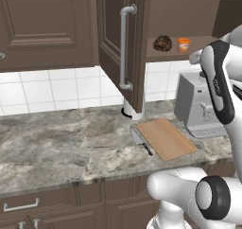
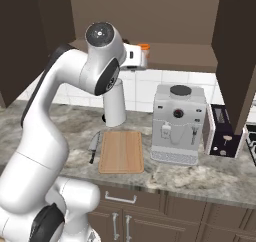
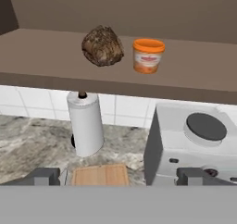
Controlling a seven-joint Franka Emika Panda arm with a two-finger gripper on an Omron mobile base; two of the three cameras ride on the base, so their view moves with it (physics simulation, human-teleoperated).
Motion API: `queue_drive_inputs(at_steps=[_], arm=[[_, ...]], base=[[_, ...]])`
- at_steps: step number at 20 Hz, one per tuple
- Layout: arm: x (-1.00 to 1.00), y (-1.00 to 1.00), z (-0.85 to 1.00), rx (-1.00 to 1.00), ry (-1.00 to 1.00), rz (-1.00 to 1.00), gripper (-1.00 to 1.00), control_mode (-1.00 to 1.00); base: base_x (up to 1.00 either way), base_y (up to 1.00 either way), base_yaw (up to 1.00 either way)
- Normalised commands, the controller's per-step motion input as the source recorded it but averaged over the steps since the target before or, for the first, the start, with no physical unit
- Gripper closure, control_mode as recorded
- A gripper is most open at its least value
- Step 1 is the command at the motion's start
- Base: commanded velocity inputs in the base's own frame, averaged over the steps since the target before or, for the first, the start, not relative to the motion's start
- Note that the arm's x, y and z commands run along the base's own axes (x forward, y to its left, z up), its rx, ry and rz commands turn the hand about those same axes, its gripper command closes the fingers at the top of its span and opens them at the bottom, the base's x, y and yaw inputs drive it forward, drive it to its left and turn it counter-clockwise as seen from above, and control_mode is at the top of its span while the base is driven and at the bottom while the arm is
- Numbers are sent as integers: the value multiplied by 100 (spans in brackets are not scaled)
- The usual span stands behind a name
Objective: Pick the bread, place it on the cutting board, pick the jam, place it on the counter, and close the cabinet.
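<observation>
Your tool (image 3: 119,176) stands open and empty, fingertips (image 3: 44,176) spread wide. The bread (image 3: 102,46) lies ahead of it on the cabinet shelf (image 3: 41,56), slightly left of centre; the jam (image 3: 148,55) sits just right of the loaf. The cutting board (image 3: 100,175) lies below on the worktop (image 3: 32,144).

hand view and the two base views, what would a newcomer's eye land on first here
Probably the open cabinet, its door swung out over the counter, with the dark bread and the orange jam side by side on its shelf. Next, the big white arm reaching up toward that shelf. Below lie the bare cutting board, a knife at its edge, and a coffee machine.
</observation>
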Motion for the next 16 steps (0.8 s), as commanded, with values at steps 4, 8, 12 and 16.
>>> queue_drive_inputs(at_steps=[4,8,12,16], arm=[[0,-21,9,0,-8,0,-100,-100],[0,-15,11,0,-6,0,-100,-100],[0,-9,13,0,-3,0,-100,-100],[0,-1,15,0,0,0,-100,-100]], base=[[0,0,0],[0,0,0],[0,0,0],[0,0,0]])
